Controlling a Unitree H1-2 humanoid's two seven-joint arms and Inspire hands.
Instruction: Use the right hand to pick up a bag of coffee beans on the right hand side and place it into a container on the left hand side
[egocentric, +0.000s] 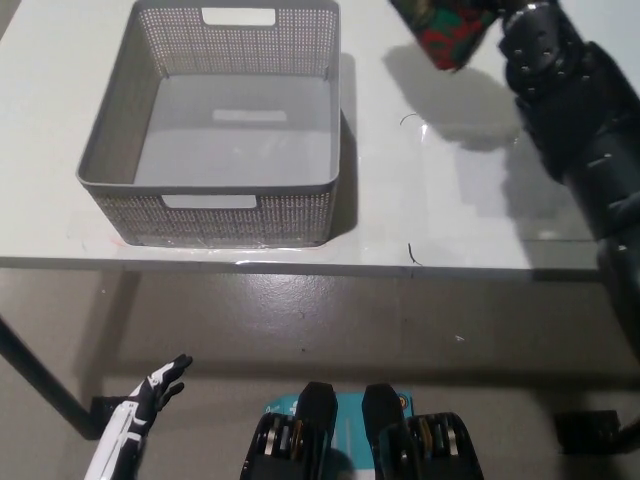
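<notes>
We see wide bare white table (450, 200) between the container (222, 130) at ten o'clock and our black arm at two o'clock, with the table's near edge running straight across. The container is a grey perforated plastic basket, square, open-topped, with slot handles. Our right hand (525, 35) is raised at one o'clock, clamped on the crinkly red-and-green bag of coffee beans (445, 28), aloft at the top edge. Our left hand (150, 395) hangs at seven o'clock, fingers spread.
</notes>
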